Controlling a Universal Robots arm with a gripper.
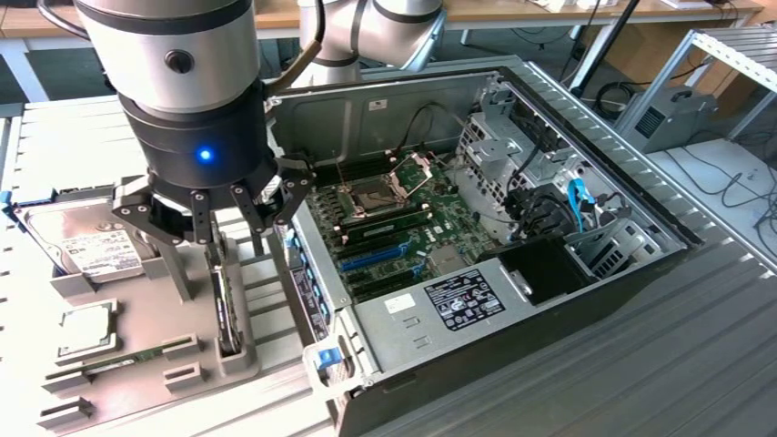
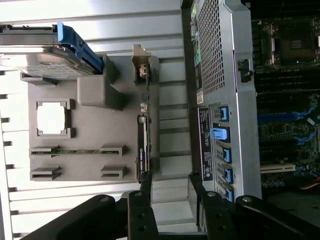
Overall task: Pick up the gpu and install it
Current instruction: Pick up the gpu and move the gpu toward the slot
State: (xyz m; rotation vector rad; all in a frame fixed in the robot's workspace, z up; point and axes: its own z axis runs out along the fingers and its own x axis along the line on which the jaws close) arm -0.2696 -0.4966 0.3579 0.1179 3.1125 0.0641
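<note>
The gpu (image 1: 226, 305) stands on edge in a slot of the grey parts holder (image 1: 182, 364), between the hard drive and the open computer case. From the wrist it is seen edge-on as a thin dark card (image 2: 143, 140) with its silver bracket (image 2: 140, 62) at the far end. My gripper (image 1: 235, 238) hangs open just above the card, touching nothing. In the wrist view the gripper (image 2: 170, 186) has one finger (image 2: 146, 185) roughly in line with the card's near end, and the other finger sits towards the case.
A hard drive (image 1: 83, 244) with a blue bracket, a CPU (image 1: 79, 330) and a memory stick (image 1: 122, 360) sit in the same holder. The open computer case (image 1: 552, 196) lies at the exterior view's right, its motherboard (image 1: 395, 232) with blue slots (image 1: 374, 257) exposed.
</note>
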